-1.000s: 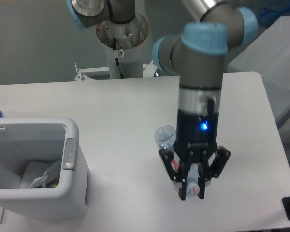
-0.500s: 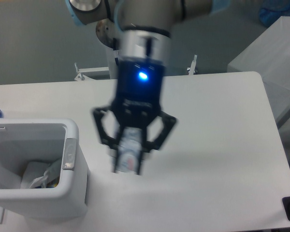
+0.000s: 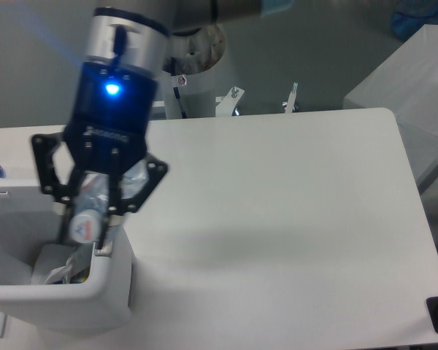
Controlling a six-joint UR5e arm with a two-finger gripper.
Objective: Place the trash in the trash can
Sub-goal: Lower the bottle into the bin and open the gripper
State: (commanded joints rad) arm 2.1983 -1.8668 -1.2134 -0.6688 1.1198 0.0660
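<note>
Moved since half a second ago: bottle (image 3: 87, 219) and tool (image 3: 87, 222), carried left from mid-worktop to the trash can (image 3: 66, 295); I log the present state as follows.

Item 1, bottle: clear plastic, pale cap end pointing down toward me, clamped between the tool's fingers (image 3: 114, 208). It hangs tilted over the right side of the trash can's opening, its lower end well above the rim.

Item 2, wrapper (image 3: 62, 268): crumpled, clear, lying inside the trash can at the bottom, below the bottle.

Item 3, trash can: white, rounded corners, at the near left corner of the worktop (image 3: 277, 204).

Item 4, tool: black, blue indicator lit on its body, fingers closed narrowly on the bottle; I see the arm (image 3: 120, 44) rising behind it, somewhat blurred.
</note>
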